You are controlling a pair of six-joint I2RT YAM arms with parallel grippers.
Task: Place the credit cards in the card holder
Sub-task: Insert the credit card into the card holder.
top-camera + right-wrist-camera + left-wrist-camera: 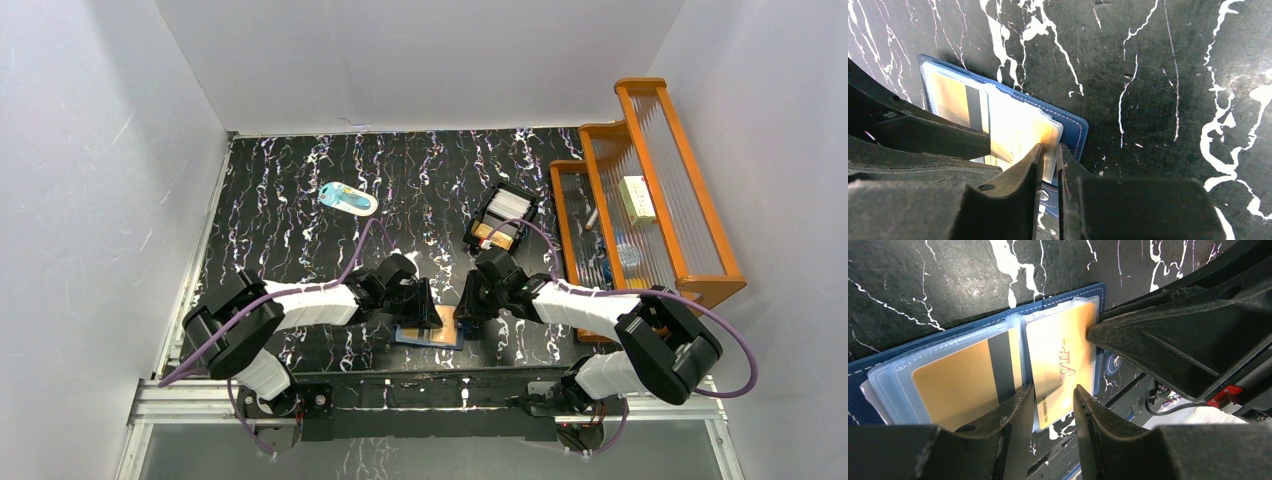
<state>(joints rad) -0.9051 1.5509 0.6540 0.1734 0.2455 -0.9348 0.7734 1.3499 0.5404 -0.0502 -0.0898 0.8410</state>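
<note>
Two gold plastic credit cards [963,385] in navy-blue folding card holder [1074,129] — VIP one looks part-seated. Left gripper [1054,390] jaws slightly spread; right gripper [1050,147] jaws narrow, grip unclear — push flat, slowly.

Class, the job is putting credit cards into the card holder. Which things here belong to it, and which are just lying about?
Belong: card holder, gold VIP card, striped gold card, stacked white cards.
Lying about: pale-blue oval item, orange wooden rack.

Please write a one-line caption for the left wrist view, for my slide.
Open card holder holding two gold cards; left gripper over the VIP card, right gripper at its edge.
</note>
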